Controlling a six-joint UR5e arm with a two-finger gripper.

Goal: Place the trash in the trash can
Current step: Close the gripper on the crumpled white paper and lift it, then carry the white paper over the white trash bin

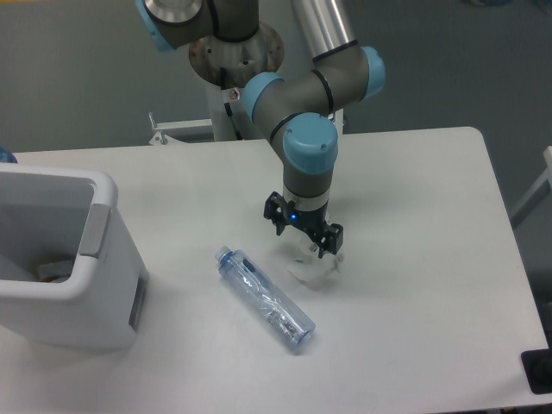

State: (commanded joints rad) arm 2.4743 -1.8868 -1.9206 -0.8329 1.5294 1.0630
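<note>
**Wrapper under the fingers, bin waiting at far left**

Large white trash can [60, 259] at the left edge of the table [431, 259], open top facing up, something pale already lying inside. Well right of it, crushed bottle [265, 298] lying diagonally, untouched, one end toward the bin. Just right of the bottle's far end, gripper [309, 252] pointing straight down over the crumpled white wrapper [312, 269], fingertips still a little way above it. Jaw open; the wrapper is not yet pinched.

For a clean pick: close on the bulk of the crumple, not a loose flap. Lift straight up before travelling left, high enough to clear both bottle and thick bin rim. Release only once centred over the opening.
</note>
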